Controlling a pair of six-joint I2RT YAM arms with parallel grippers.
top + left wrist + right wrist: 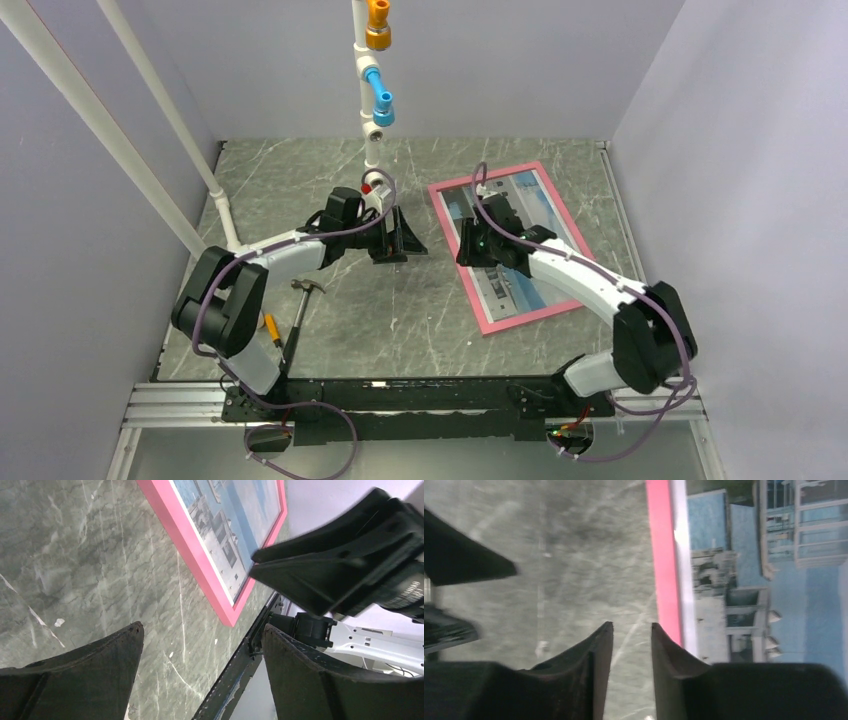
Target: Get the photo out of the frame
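You hadn't freed the photo (pixel 749 580): it lay in its pink frame (pixel 664 555), your left gripper (pixel 200 630) wide open, right gripper (pixel 631 627) barely parted, both empty.

Top external: high, behind the rig, tilted down over the whole table (pixel 400 320); pink frame (pixel 540 314) at 2 o'clock. Left wrist: low, near the tabletop, facing roughly 4 o'clock past the frame's near corner. Right wrist: close, angled down on its left rail (blurred). All three share that rail.
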